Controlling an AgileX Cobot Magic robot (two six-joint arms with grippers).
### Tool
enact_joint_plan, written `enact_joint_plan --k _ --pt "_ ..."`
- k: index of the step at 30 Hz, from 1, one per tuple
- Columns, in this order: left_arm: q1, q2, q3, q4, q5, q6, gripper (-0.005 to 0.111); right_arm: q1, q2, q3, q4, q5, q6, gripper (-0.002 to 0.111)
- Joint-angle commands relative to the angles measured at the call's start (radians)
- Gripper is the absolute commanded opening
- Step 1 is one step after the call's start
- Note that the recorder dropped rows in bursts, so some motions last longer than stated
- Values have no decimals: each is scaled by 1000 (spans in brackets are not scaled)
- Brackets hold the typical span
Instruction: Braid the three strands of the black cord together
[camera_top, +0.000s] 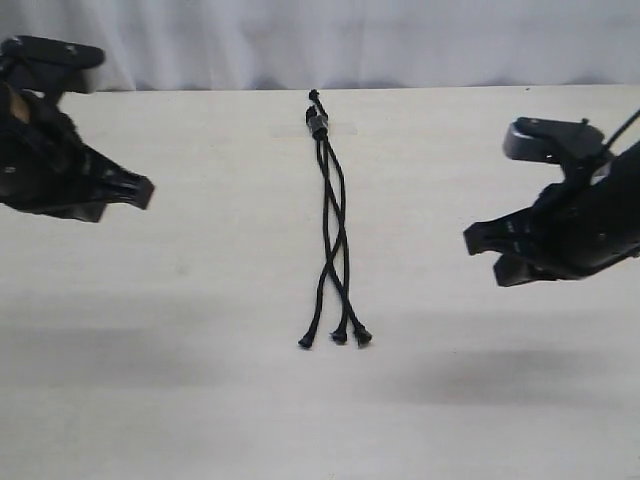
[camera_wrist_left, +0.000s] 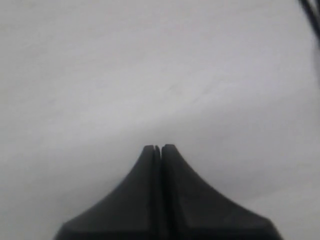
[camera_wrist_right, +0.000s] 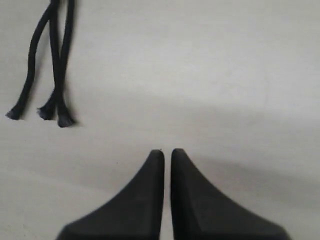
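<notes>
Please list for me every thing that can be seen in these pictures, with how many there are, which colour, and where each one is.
black cord: one, matte black, lying lengthwise at the middle of the table, with its bound end toward the curtain
three strands: three, black, running from the bound end and crossing one another, frayed tips lying apart on the table
table: one, pale cream, under everything
curtain: one, white, behind the table's edge
left hand: one, black, left of the cord and apart from it, shut, holding nothing
right hand: one, black, right of the cord and apart from it, shut, holding nothing
</notes>
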Motion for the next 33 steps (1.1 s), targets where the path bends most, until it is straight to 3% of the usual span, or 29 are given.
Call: enact_joint_plan --k 1,11,16,27,33 --pt "41 -192 7 51 138 -20 0 -59 -179 29 -111 101 -18 4" --pt "34 -792 233 18 51 -23 0 -59 -753 302 -168 -81 -18 4" --pt "34 -991 355 32 1 -18 0 -59 -1015 487 -175 -231 -22 4" --pt "34 -1160 366 93 54 -15 0 -59 -1425 521 -165 -288 -17 4" --pt "34 -1162 366 93 67 -15 0 -59 -1436 538 -149 -306 -17 4"
